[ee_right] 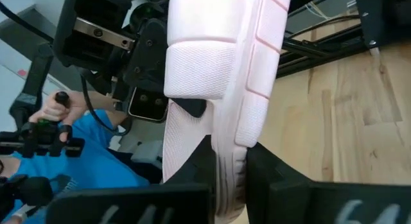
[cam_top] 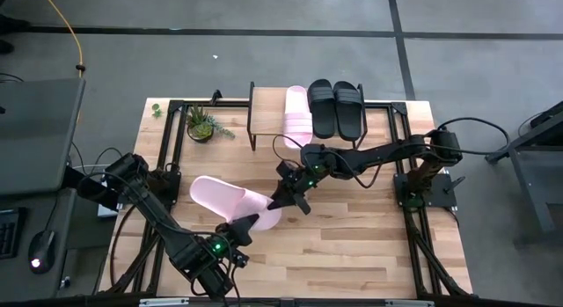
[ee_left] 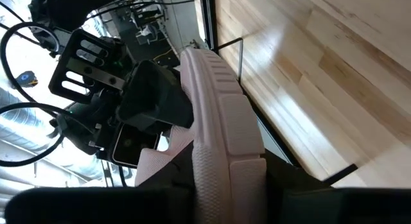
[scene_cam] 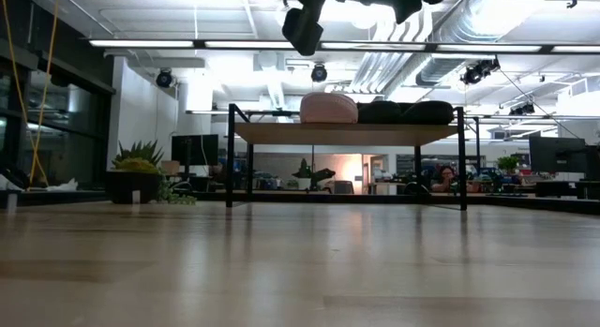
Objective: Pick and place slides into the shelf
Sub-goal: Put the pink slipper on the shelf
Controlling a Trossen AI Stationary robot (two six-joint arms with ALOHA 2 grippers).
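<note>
Pink slide (cam_top: 230, 200) held aloft between two arms

Left gripper (cam_top: 242, 228) and right gripper (cam_top: 286, 198) both clench the same end, the other end sticking out free; shelf (cam_top: 264, 124) lies beyond, nearer the right arm.

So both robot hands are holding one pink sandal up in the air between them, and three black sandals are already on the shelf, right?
Not quite. The shelf holds two black sandals and one pink sandal, as the high view shows. The rest stands: the left hand and right hand both grip the other pink sandal off the table.
</note>
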